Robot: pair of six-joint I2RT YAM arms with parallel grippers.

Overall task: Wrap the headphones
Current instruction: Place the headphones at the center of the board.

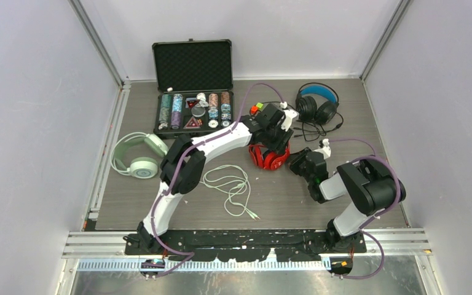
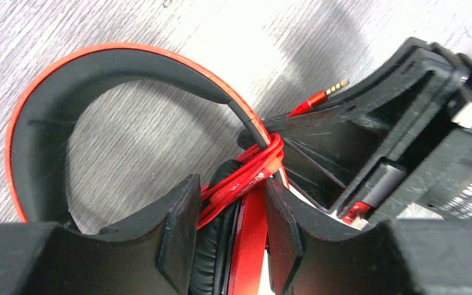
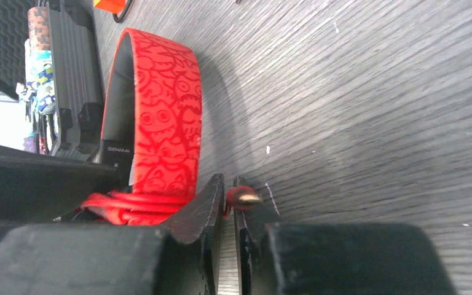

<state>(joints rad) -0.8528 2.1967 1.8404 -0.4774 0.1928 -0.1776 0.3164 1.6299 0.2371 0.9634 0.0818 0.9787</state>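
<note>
red headphones centre of top view, red cable looped round the band by the earcup. left gripper clamped on that earcup end, right gripper pinched nearly together on the plug. black headphones upper right, mint headphones at left

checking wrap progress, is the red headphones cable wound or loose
Wound: the red cable loops several turns around the red headphones, with the right gripper pinching its plug end.
</note>
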